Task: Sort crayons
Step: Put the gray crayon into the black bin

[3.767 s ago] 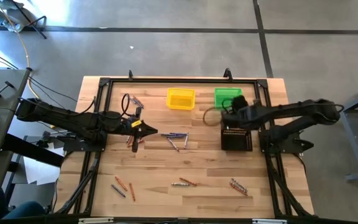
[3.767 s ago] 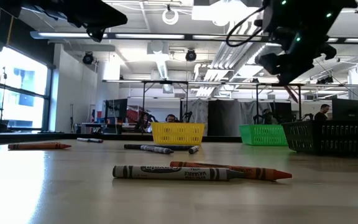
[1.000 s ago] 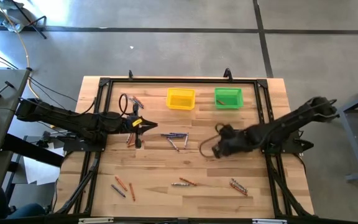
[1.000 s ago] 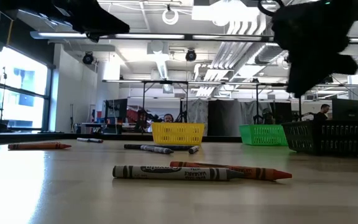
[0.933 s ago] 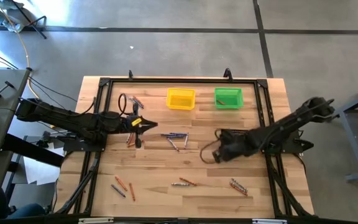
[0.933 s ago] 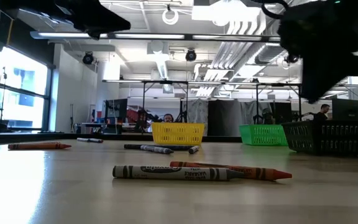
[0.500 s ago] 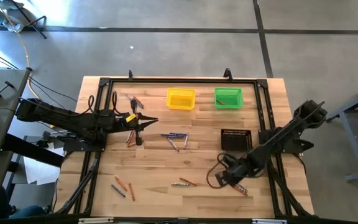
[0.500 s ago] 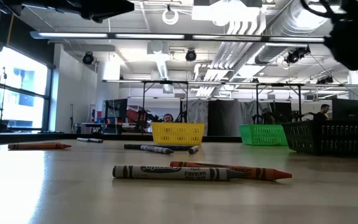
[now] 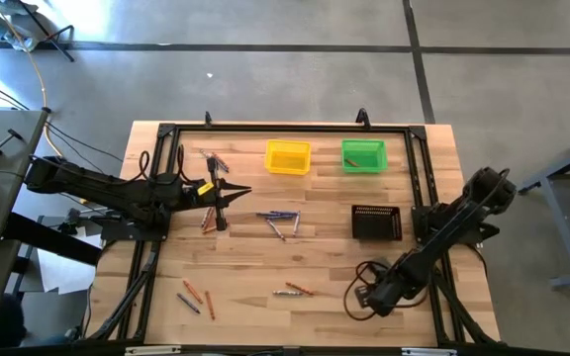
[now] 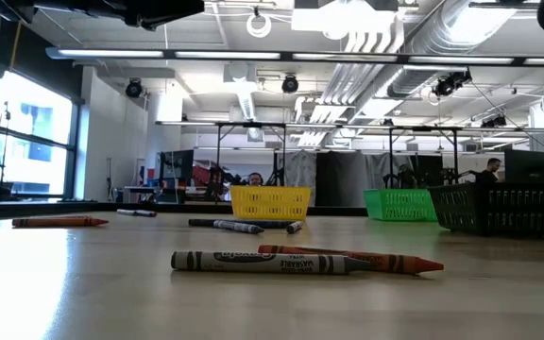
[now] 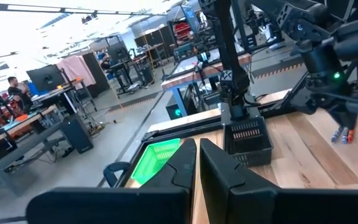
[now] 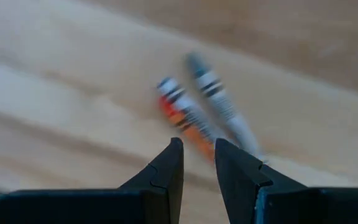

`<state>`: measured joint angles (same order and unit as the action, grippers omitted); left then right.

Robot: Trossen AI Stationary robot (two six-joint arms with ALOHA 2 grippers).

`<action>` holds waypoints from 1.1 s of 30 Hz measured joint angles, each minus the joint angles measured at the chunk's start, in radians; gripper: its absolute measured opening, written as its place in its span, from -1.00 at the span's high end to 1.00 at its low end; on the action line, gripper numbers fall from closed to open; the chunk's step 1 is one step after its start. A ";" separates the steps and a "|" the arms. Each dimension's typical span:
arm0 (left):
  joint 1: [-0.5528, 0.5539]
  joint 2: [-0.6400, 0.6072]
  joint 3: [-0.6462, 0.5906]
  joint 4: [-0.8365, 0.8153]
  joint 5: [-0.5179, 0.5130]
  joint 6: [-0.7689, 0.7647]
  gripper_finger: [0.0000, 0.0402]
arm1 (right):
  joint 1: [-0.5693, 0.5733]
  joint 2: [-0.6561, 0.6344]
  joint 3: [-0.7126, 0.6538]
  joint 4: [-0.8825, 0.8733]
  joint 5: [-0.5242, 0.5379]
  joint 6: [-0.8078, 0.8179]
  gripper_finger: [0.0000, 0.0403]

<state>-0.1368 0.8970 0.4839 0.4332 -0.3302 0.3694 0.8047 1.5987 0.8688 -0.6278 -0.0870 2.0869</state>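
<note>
My right gripper (image 12: 197, 155) hangs low over the desk (image 9: 325, 267) near its front edge, well in front of the black tray (image 9: 376, 222), jaws slightly parted with nothing between them, just above an orange crayon (image 12: 188, 124) and a grey crayon (image 12: 219, 106) lying side by side. My left gripper (image 11: 197, 162), jaws closed and empty, waits to the left of the tray. Other crayons (image 9: 277, 220) lie scattered left of the tray and in front of it.

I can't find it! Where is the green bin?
In the high view, the green bin sits at the table's far edge, right of the yellow bin.
</note>
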 joint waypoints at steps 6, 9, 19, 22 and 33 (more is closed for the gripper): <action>0.000 0.000 0.000 0.002 0.000 -0.001 0.95 | 0.000 0.000 0.000 -0.076 0.001 -0.023 0.57; 0.000 0.000 0.000 0.001 0.000 -0.017 0.95 | 0.000 0.000 0.000 -0.078 0.001 -0.023 0.57; 0.000 0.000 0.000 -0.025 0.001 -0.027 0.95 | 0.000 0.000 0.000 -0.058 0.004 -0.004 0.57; 0.000 0.000 0.000 -0.025 0.001 -0.027 0.95 | -0.001 0.005 0.000 -0.074 0.004 0.009 0.57; 0.000 0.000 0.000 -0.026 0.001 -0.028 0.95 | -0.001 0.069 0.002 -0.019 -0.004 0.002 0.57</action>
<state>-0.1368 0.8974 0.4839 0.4076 -0.3294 0.3412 0.8040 1.6679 0.8711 -0.6468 -0.0906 2.0888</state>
